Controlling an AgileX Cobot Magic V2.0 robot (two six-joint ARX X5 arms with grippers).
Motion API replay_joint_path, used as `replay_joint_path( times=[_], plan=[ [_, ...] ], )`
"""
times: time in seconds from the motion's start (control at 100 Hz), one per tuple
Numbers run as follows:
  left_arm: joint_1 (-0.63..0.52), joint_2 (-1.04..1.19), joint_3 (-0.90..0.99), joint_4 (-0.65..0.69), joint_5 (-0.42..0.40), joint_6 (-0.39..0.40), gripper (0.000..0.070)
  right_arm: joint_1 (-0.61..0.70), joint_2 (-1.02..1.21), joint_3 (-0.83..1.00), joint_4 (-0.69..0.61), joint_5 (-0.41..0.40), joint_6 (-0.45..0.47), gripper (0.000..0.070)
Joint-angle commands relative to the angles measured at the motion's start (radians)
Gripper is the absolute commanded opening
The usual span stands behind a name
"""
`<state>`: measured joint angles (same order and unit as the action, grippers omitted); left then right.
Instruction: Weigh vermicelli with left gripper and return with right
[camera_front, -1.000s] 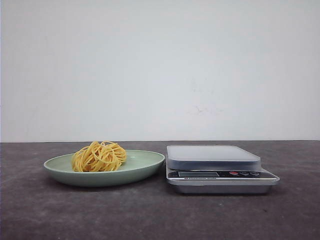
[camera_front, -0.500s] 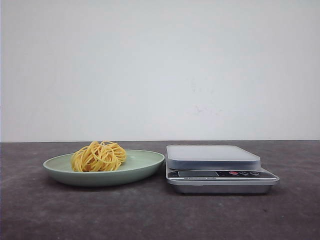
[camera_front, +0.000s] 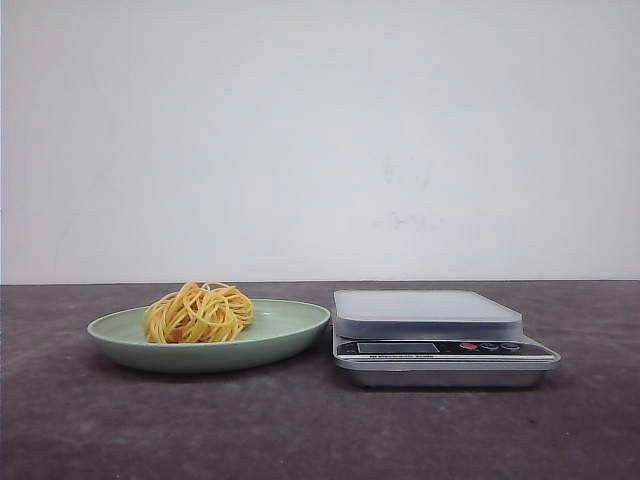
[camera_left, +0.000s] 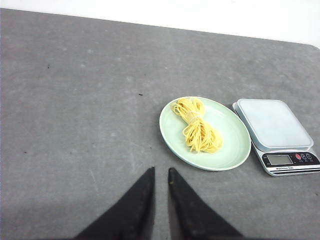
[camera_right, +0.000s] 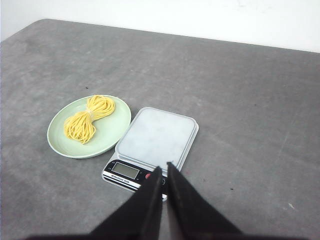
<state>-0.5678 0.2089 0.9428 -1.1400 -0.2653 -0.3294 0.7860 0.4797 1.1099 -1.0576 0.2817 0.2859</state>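
Observation:
The vermicelli, a round nest of thin yellow strands, lies on the left part of a pale green plate. It also shows in the left wrist view and in the right wrist view. My left gripper hangs high above the bare table, short of the plate, fingers nearly together and empty. My right gripper hangs high over the front of the scale, fingers nearly together and empty. Neither gripper shows in the front view.
A silver kitchen scale with a flat pale platform stands just right of the plate, almost touching it; its display and buttons face the front. It shows in both wrist views. The grey tabletop ends at a white wall.

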Motion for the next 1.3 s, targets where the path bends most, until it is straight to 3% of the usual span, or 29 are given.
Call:
replay_joint_path(
  times=[0.0,0.54,0.6,0.68,0.77,0.96,1.29],
  plan=[
    [-0.006,-0.002,0.011,0.010,-0.004,0.003,0.0012,0.010,0.002,0.014,0.011,0.005,0.013,0.0007],
    [0.013,-0.004,0.011,0.010,-0.004,0.003,0.0012,0.010,0.002,0.014,0.011,0.007,0.013,0.0007],
    [0.048,-0.004,0.008,0.026,-0.017,0.061,0.0012,0.010,0.002,0.014,0.011,0.007,0.013,0.0007],
    [0.108,-0.013,-0.022,0.124,-0.035,0.099,0.0012,0.010,0.002,0.014,0.011,0.007,0.013,0.0007],
    [0.186,-0.039,-0.101,0.320,-0.035,0.164,0.0012,0.010,0.002,0.014,0.011,0.007,0.013,0.0007],
    [0.370,-0.124,-0.363,0.719,0.057,0.220,0.0012,0.010,0.002,0.014,0.011,0.007,0.013,0.0007],
    [0.510,-0.206,-0.719,0.909,0.093,0.241,0.0012,0.010,0.002,0.014,0.011,0.007,0.013,0.0007]
  ],
)
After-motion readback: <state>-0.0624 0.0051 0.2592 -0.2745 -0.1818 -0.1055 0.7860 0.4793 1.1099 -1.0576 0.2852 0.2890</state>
